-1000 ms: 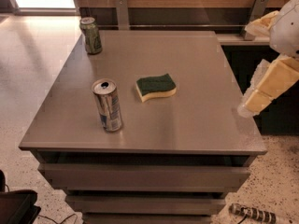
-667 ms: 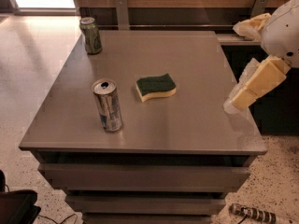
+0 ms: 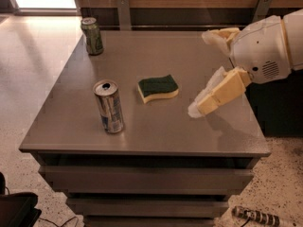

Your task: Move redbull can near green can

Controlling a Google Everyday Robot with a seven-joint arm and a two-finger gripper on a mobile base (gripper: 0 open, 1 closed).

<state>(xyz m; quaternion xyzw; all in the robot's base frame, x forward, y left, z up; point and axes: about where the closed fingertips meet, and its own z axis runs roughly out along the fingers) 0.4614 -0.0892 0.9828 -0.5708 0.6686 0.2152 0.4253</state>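
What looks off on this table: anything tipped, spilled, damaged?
Nothing stands out. The redbull can stands upright front-left, the green can upright at the far-left corner, and the sponge lies flat mid-table. No spill shows. The pincer hangs open over the right side of the table, holding nothing.

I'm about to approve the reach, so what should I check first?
1. The redbull can stands upright, front left on the table: ok.
2. The green can stands upright at the far left corner: ok.
3. The end effector hovers open and empty over the table's right side: ok.
4. Straight path to the redbull can free: not ok, the sponge lies between.
5. Free space beside the green can: ok.
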